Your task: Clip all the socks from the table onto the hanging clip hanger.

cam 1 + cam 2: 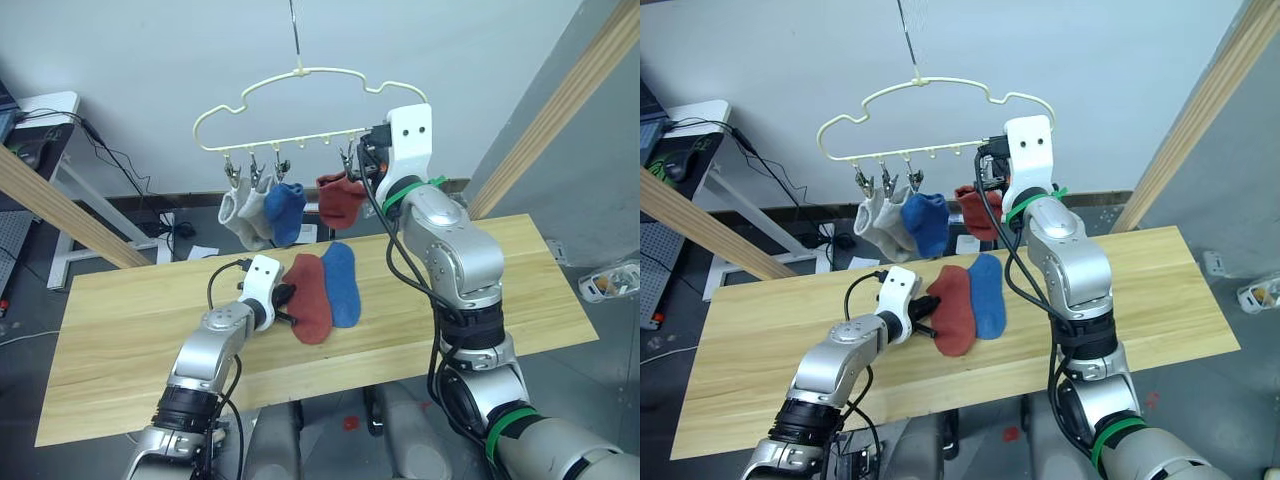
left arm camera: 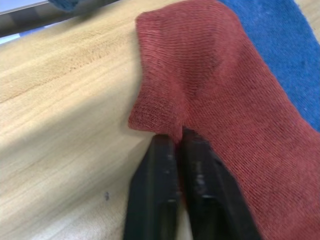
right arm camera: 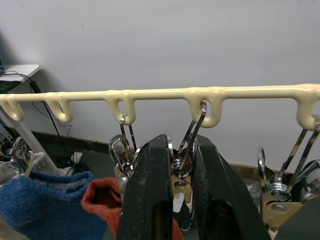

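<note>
Left pincer (image 2: 175, 142) pinches the red sock (image 1: 310, 297) on the bench (image 1: 130, 330); right pincer (image 3: 181, 150) squeezes a clip (image 3: 186, 160) (hanger (image 1: 300, 105) level).

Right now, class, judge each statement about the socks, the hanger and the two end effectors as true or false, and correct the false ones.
1. Four socks hang from the clip hanger. True: two grey, one blue, one rust-red.
2. Three socks lie on the table. False: two do, a rust-red sock and a blue sock.
3. The left end effector pinches the rust-red sock's edge. True.
4. The right end effector rests on the table. False: it is raised at the hanger, its fingers around a silver clip.
5. The two table socks lie far apart. False: they lie side by side, touching.
</note>
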Available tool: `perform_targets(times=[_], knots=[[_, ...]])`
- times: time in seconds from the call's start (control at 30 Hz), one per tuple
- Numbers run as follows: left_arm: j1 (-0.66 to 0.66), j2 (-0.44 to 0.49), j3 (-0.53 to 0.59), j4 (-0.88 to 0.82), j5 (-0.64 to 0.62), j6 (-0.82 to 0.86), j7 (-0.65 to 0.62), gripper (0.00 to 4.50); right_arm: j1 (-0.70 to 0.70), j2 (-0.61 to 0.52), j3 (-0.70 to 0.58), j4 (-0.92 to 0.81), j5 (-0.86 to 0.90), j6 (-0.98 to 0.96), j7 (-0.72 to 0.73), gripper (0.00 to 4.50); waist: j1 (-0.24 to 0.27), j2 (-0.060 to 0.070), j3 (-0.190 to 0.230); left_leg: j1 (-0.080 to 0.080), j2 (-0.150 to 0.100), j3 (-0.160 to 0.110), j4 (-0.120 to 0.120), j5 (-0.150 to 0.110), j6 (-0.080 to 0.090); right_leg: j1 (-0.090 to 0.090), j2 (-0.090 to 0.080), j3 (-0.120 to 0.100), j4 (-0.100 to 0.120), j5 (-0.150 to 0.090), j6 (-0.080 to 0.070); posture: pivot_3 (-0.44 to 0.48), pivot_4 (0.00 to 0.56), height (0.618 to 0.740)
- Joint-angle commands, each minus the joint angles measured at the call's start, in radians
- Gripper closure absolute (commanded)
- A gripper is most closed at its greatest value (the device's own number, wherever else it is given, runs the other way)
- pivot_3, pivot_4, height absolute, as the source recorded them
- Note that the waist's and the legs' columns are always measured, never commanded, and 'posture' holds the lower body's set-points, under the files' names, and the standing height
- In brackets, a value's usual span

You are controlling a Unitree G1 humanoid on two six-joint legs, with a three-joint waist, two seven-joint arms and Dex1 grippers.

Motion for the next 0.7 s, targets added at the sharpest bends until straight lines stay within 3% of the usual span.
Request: perform_targets(times=[0.03, 0.37, 0.57, 0.7], knots=[[0.062, 0.004, 0.061, -0.095, -0.039, -0.062, -0.027, 4.50, -0.006, 0.003, 0.001, -0.051, 0.012, -0.010, 0.003, 4.33, -0.002, 0.000, 0.000, 0.000, 0.000, 0.000, -0.001, 0.000, 0.000, 0.000, 0.000, 0.000, -0.001, 0.000, 0.000, -0.171, 0.385, 0.740], [0.176, 0.045, 0.168, -0.408, -0.200, -0.160, -0.169, 4.50, -0.007, -0.005, -0.004, -0.053, 0.013, -0.018, 0.007, 4.33, 0.001, 0.002, 0.003, -0.001, 0.000, 0.001, -0.012, 0.000, 0.000, -0.003, 0.000, -0.001, -0.006, -0.002, -0.003, -0.158, 0.379, 0.740], [0.179, 0.096, 0.052, -0.493, -0.126, -0.299, -0.248, 4.50, -0.015, -0.014, -0.013, -0.074, 0.022, -0.003, 0.010, 4.33, 0.002, 0.003, 0.004, -0.001, 0.000, 0.001, -0.013, 0.000, 0.000, -0.002, 0.000, -0.001, -0.011, -0.002, -0.003, -0.161, 0.368, 0.740], [0.125, 0.070, -0.027, -0.471, -0.050, -0.392, -0.231, 4.50, -0.029, -0.026, -0.029, -0.116, 0.038, 0.037, 0.010, 4.33, 0.002, 0.003, 0.004, -0.001, 0.000, 0.002, -0.013, 0.000, 0.000, -0.001, 0.000, -0.001, -0.013, -0.002, -0.002, -0.173, 0.358, 0.740]])
